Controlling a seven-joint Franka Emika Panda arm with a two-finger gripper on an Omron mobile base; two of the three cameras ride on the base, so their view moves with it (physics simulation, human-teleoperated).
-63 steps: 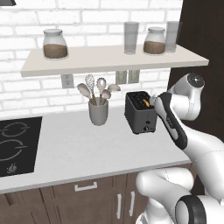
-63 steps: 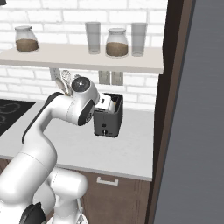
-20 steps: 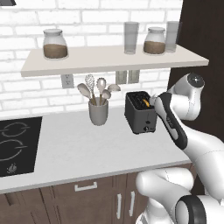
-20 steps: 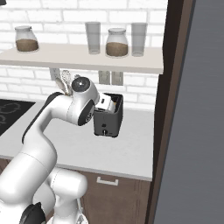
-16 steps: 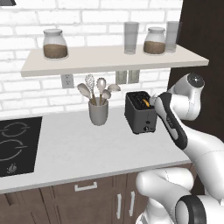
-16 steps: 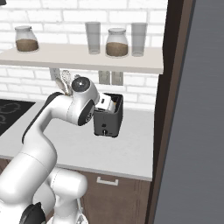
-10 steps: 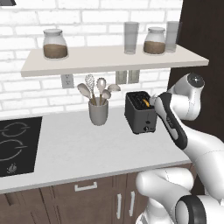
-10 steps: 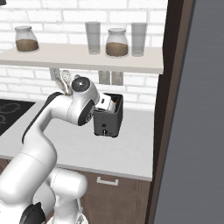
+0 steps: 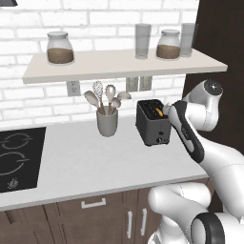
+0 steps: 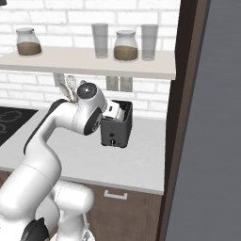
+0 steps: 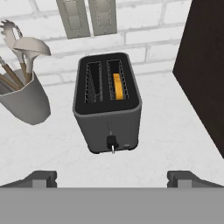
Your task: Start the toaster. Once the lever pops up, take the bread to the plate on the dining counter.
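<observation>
White worktop: utensil cup beside toaster, wide-spread empty gripper before it.

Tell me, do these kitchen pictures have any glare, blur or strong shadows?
Left base view: sharp, even light. Right base view: equally crisp, no glare. Hand view: clear; toaster edges splay as if wide-angle, bread bright orange in its slot.

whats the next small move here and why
Probably ease the open gripper forward and down toward the lever low on the toaster front. The bread sits down in the right slot, and the fingertips hang short of the toaster, touching nothing.
</observation>
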